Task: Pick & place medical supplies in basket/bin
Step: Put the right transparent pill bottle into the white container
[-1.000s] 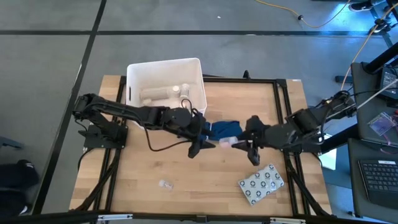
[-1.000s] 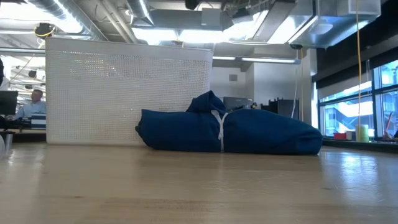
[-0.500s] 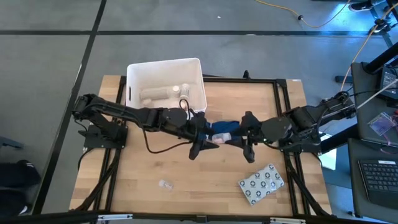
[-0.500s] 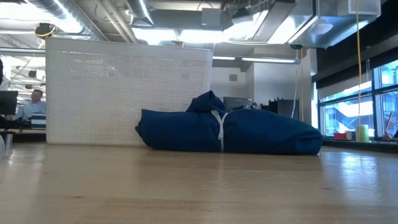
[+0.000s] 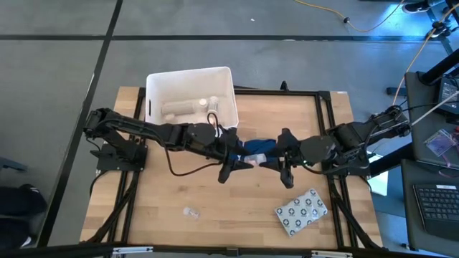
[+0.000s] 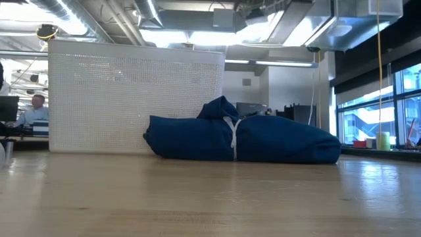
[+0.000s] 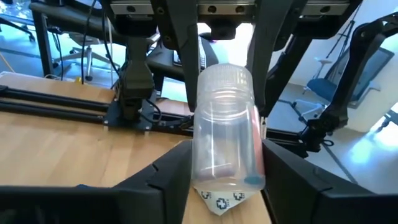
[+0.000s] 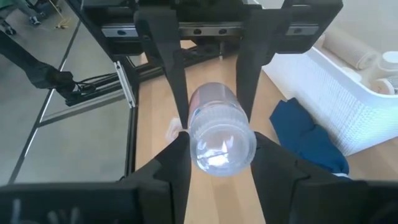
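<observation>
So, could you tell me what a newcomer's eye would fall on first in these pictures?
The clear vial at mid-table, gripped by the left end effector, with the right end effector meeting it from the other side, above the dark blue cloth. Next, the white tub at the far edge with white supplies inside, and the grey packet printed with crosses on the right arm's side.
</observation>
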Tool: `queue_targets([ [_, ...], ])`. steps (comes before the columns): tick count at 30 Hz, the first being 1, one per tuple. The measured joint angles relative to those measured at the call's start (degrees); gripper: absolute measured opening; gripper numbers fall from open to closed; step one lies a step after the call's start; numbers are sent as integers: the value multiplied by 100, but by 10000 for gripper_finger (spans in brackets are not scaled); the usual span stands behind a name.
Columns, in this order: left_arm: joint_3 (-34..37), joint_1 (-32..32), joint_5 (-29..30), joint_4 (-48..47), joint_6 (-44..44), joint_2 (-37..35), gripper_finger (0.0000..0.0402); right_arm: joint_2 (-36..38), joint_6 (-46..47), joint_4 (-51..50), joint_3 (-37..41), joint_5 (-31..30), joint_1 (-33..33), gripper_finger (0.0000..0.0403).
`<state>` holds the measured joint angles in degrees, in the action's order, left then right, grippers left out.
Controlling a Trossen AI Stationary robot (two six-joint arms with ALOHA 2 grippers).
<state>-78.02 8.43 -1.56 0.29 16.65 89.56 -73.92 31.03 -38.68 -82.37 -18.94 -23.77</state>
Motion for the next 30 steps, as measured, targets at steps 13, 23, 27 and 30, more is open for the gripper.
queue_targets([
  [13,0,4,-433,16,-351,-47,166,35,-282,-62,0,1165,-7,181],
  [23,-4,-4,-5,147,-647,-466,153,348,-674,-121,0,593,-29,264],
  [27,-4,9,44,606,-1025,-608,159,375,-796,-107,0,-680,-127,278],
  [30,-4,22,13,867,-1289,-738,155,375,-1093,-8,0,-1043,-153,279],
])
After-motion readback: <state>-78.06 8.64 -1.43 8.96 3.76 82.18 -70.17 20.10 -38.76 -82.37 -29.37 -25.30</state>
